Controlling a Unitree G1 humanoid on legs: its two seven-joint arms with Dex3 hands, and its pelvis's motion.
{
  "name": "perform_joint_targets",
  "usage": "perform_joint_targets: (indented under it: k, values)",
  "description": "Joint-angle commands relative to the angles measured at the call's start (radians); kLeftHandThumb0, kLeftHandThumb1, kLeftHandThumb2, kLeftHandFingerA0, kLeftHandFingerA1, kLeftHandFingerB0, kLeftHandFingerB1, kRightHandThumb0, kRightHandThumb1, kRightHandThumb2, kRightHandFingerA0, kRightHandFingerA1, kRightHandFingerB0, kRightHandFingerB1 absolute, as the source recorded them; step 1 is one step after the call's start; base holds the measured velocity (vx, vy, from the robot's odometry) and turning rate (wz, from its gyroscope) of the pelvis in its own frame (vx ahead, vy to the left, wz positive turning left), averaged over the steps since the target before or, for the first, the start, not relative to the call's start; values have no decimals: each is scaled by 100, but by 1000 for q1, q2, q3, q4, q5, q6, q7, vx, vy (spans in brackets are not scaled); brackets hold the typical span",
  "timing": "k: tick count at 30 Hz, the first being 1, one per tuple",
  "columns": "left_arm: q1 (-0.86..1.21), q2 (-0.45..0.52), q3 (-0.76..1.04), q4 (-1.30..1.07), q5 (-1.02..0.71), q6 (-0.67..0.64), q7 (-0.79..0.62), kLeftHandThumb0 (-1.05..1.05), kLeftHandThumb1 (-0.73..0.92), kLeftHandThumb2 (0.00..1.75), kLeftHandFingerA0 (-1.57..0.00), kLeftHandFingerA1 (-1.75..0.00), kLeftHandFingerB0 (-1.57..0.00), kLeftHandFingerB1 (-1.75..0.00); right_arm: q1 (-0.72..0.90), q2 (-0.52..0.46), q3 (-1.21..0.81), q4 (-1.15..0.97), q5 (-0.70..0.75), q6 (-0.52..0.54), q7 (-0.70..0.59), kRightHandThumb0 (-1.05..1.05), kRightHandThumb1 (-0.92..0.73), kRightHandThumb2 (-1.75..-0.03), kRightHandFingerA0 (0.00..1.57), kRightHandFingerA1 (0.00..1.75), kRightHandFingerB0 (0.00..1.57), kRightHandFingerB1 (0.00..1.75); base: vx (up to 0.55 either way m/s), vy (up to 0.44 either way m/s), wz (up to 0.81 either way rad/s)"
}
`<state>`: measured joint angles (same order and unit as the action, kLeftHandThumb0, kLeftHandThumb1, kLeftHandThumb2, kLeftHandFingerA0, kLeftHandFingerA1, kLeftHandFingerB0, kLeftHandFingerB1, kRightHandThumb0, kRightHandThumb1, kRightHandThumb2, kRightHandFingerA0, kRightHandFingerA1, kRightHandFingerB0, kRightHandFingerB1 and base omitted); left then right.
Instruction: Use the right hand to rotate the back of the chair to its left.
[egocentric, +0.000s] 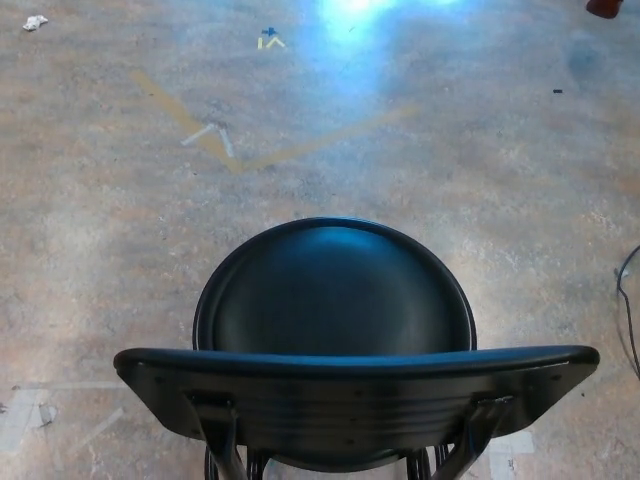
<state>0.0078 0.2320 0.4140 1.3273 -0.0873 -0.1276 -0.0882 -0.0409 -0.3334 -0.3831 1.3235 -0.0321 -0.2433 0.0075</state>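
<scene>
Black chair directly below camera, backrest nearest, round seat beyond, facing away over concrete floor. Neither hand visible, so finger state unknowable. Likely opening step: rotation not begun. Next: right hand must reach backrest's right end, push leftward.

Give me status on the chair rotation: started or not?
Not started, by the look of it. Done: nothing visible; the chair's backrest runs square across the bottom of the head view, with the round seat beyond it. In hand: nothing, as neither robot hand shows in the picture. Left: bring the right hand to the backrest, grip it and turn the back to the chair's left.
</scene>
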Motion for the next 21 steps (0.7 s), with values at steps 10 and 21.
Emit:
perform_joint_targets:
  k: [10, 21]
  values:
    - [-1, 17, -5, 10, -3, -38, -22, -65, 79, 64, -49, -44, -44, -38, -70, -91, 81, -40, -20, -236, 105, -88, -51, -97, 2, 9, 0, 13, 0, 0, 0]
    - [-12, 16, 5, 12, -23, -31, -23, -68, 72, 65, -48, -45, -42, -39, -116, -102, 272, -348, -79, -524, 200, -100, -72, -64, 0, 0, 0, 0, -1, 0, 1]
